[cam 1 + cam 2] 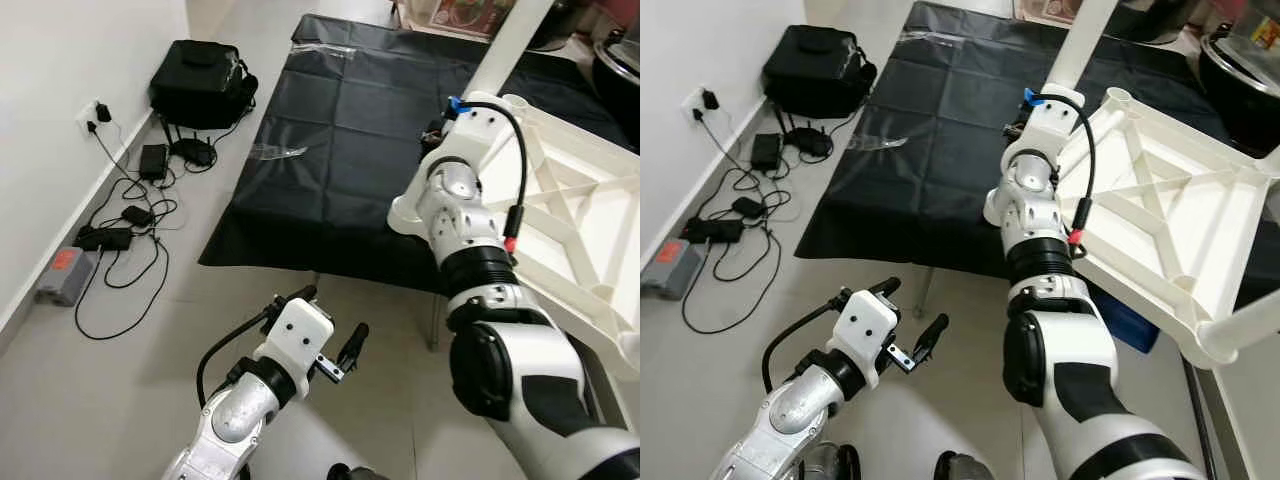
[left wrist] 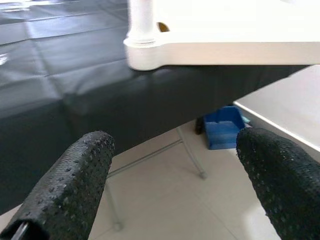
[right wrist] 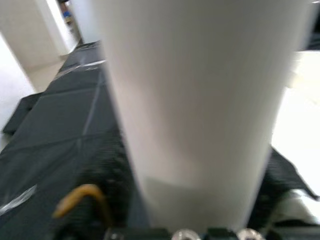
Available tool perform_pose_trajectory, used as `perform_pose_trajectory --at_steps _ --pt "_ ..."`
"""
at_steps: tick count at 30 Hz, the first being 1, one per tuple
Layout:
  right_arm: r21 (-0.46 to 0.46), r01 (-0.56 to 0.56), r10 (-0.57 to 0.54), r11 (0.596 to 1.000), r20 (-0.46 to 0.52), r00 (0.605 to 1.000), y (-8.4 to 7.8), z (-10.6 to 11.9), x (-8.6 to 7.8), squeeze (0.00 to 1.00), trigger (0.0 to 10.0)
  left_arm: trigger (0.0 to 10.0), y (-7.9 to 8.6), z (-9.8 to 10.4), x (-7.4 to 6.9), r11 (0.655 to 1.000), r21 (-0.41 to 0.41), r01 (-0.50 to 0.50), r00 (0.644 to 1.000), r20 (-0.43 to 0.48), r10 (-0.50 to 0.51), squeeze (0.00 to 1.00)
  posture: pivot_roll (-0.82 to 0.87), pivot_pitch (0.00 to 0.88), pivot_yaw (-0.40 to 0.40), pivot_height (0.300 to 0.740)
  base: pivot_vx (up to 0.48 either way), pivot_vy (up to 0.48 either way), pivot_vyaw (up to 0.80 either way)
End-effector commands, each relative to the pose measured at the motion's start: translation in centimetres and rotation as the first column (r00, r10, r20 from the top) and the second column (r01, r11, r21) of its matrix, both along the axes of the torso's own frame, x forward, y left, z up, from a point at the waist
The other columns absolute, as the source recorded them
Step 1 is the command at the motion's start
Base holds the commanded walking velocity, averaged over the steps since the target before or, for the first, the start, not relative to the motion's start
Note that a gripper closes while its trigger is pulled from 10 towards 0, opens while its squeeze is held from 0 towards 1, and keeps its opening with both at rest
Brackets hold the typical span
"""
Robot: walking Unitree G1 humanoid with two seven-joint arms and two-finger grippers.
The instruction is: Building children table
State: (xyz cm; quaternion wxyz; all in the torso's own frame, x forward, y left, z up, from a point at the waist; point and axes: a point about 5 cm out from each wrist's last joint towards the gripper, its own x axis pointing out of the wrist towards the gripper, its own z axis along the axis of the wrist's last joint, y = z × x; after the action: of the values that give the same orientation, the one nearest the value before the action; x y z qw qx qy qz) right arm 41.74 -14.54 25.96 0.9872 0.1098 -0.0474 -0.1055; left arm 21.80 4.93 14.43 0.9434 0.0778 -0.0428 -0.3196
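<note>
- The white tabletop [image 1: 1160, 215] lies upside down, ribs up, on the surface [image 1: 330, 130] under a black cover, with part of it overhanging the near edge.
- One white leg [image 1: 1085, 40] stands in the near left corner socket. The right gripper [image 1: 450, 110] is at the foot of this leg, jaws clamped around it as far as the right wrist view suggests.
- The left gripper [image 1: 330, 335] hangs off the table's near edge at about table height, jaws wide and holding nothing.
- Risk: a sideways pull on the leg can jam it crooked in its socket.
- Risk: downward force near the overhanging edge can tip or slide the tabletop off, as the cover looks slippery.
- Risk: cables [image 1: 125, 235] and a black bag [image 1: 200, 80] lie by the wall, a snag hazard during a step to the left.
- No brand, label or writing is readable.
</note>
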Motion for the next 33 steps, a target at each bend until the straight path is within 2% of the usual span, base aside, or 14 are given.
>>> perform_pose_trajectory --at_steps 1,3,5,9,16,18,19,25,26,28,29,30,31,33 --pt "-0.048 -0.247 0.248 0.968 0.027 0.968 2.6 0.2 0.2 1.00 10.0 10.0 -0.2 -0.3 -0.1 1.000 0.016 0.007 1.000 -0.011 -0.007 0.00 0.11 0.152 -0.112 0.740 0.000 0.000 0.00" --pt "-0.048 -0.247 0.248 0.968 0.027 0.968 2.6 0.2 0.2 1.00 10.0 10.0 -0.2 -0.3 -0.1 1.000 0.016 0.007 1.000 -0.011 -0.007 0.00 0.11 0.152 -0.112 0.740 0.000 0.000 0.00" --pt "-0.070 -0.430 0.435 0.900 0.062 0.899 4.1 0.5 0.0 1.00 10.0 10.0 -0.2 -0.3 -0.1 1.000 0.015 0.007 1.000 -0.013 -0.007 0.00 0.11 0.152 -0.110 0.740 0.000 0.000 0.00" --pt "-0.096 -0.549 0.556 0.830 0.070 0.828 4.7 0.4 -0.5 1.00 10.0 10.0 -0.2 -0.3 -0.1 1.000 0.014 0.007 1.000 -0.014 -0.007 0.00 0.11 0.147 -0.113 0.740 0.000 0.000 0.00" --pt "-0.107 -0.642 0.650 0.759 0.089 0.754 4.8 0.4 -1.1 1.00 10.0 10.0 -0.3 -0.3 -0.2 1.000 0.014 0.007 1.000 -0.014 -0.007 0.00 0.11 0.143 -0.112 0.740 0.000 0.000 0.00" --pt "-0.154 -0.761 0.776 0.630 0.116 0.620 4.9 0.7 -2.2 1.00 10.0 10.0 -0.3 -0.4 -0.2 1.000 0.014 0.008 1.000 -0.015 -0.007 0.00 0.11 0.137 -0.109 0.740 0.000 0.000 0.00" --pt "-0.154 -0.761 0.776 0.630 0.116 0.620 4.9 0.7 -2.2 1.00 10.0 10.0 -0.3 -0.4 -0.2 1.000 0.014 0.008 1.000 -0.015 -0.007 0.00 0.11 0.137 -0.109 0.740 0.000 0.000 0.00" --pt "-0.200 -0.863 0.886 0.464 0.109 0.451 5.1 0.7 -3.5 1.00 10.0 10.0 -0.3 -0.4 -0.3 1.000 0.016 0.010 1.000 -0.016 -0.009 0.00 0.11 0.132 -0.109 0.740 0.000 0.000 0.00" --pt "-0.215 -0.892 0.918 0.397 0.090 0.386 5.1 0.4 -4.0 1.00 10.0 10.0 -0.3 -0.4 -0.3 1.000 0.016 0.011 1.000 -0.016 -0.010 0.00 0.11 0.131 -0.108 0.740 0.000 0.000 0.00" --pt "-0.215 -0.892 0.918 0.397 0.090 0.386 5.1 0.4 -4.0 1.00 10.0 10.0 -0.3 -0.4 -0.3 1.000 0.016 0.011 1.000 -0.016 -0.010 0.00 0.11 0.131 -0.108 0.740 0.000 0.000 0.00" --pt "-0.225 -0.910 0.938 0.347 0.066 0.341 5.1 0.2 -4.4 1.00 10.0 10.0 -0.3 -0.4 -0.3 1.000 0.016 0.011 1.000 -0.016 -0.011 0.00 0.11 0.128 -0.110 0.740 0.000 0.000 0.00" --pt "-0.225 -0.910 0.938 0.347 0.066 0.341 5.1 0.2 -4.4 1.00 10.0 10.0 -0.3 -0.4 -0.3 1.000 0.016 0.011 1.000 -0.016 -0.011 0.00 0.11 0.128 -0.110 0.740 0.000 0.000 0.00" --pt "-0.233 -0.925 0.953 0.301 0.041 0.300 4.9 -0.1 -4.7 0.00 10.0 10.0 -0.3 -0.4 -0.3 1.000 0.016 0.012 1.000 -0.017 -0.011 0.00 0.11 0.126 -0.112 0.740 0.000 0.000 0.00" --pt "-0.258 -0.913 0.945 0.317 0.004 0.327 4.5 -0.3 -4.4 0.00 10.0 10.0 -0.3 -0.4 -0.3 1.000 0.015 0.012 1.000 -0.019 -0.012 0.00 0.11 0.131 -0.111 0.740 0.000 0.000 0.00"
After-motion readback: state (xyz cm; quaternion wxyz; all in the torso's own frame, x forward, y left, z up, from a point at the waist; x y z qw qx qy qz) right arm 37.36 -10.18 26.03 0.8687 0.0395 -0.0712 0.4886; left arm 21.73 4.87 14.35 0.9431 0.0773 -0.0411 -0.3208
